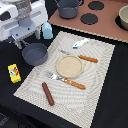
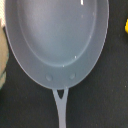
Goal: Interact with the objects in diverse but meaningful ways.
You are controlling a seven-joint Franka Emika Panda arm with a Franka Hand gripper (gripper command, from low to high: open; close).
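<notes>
A grey long-handled frying pan sits on the black table at the left edge of the placemat. It is empty and fills the wrist view, its thin handle running off the picture's edge. My gripper hangs just above the pan's far-left side, holding nothing, and its two pale grey fingers look spread apart. One finger shows at the left edge of the wrist view. A pale blue carton stands behind the pan. The yellow packet, the brown sausage and the white-and-blue fish lie apart from the gripper.
A round wooden plate rests mid-placemat, with an orange-handled fork and knife beside it. A toy stove at the back carries a grey pot and another pot.
</notes>
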